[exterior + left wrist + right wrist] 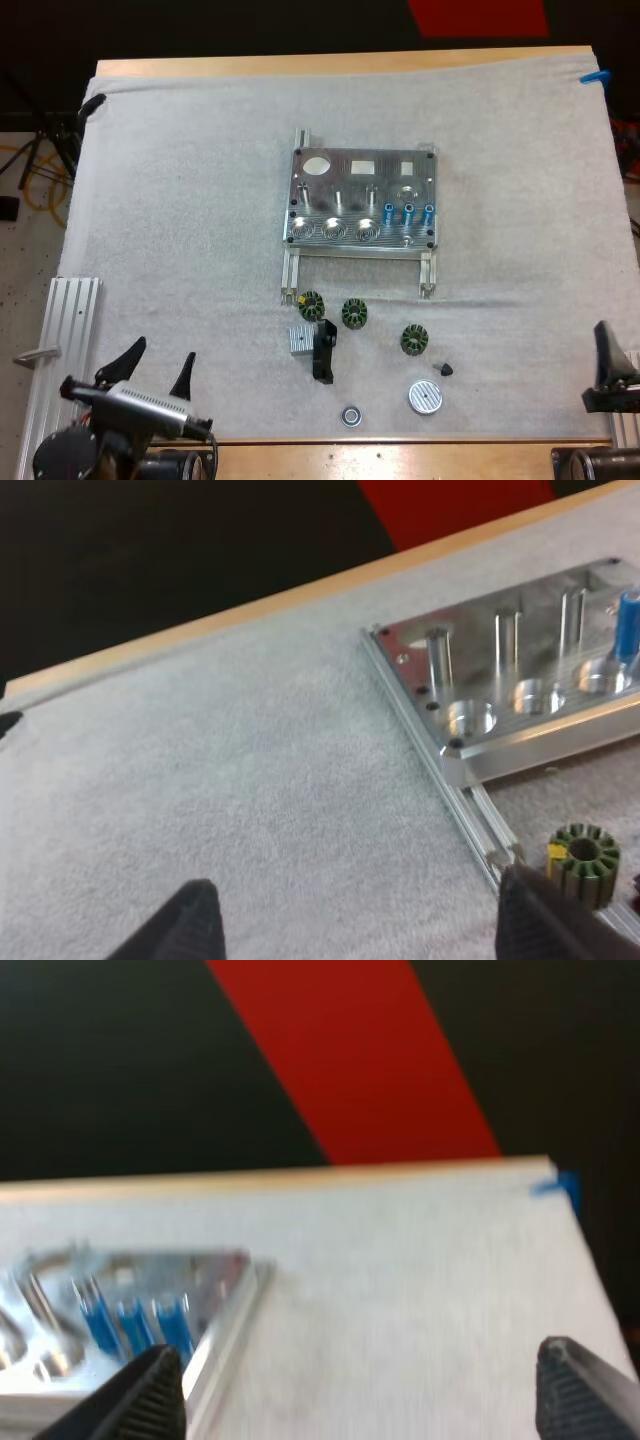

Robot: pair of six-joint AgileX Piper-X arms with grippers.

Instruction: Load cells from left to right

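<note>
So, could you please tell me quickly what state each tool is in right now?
Left tool: open, holding nothing.
Right tool: open, holding nothing.

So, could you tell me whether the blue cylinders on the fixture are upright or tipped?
Upright: all three blue cylinders stand on end in a row at the near right of the metal fixture.

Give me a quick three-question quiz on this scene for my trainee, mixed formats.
1. How many blue cylinders stand in the metal fixture?
2. True or false: the left gripper is shut on a cylinder.
3. The green ring parts lie: A) on top of the fixture; B) on the mat, at the fixture's near side; C) beyond the fixture's far side.
Key: 1 three; 2 false; 3 B.
</note>
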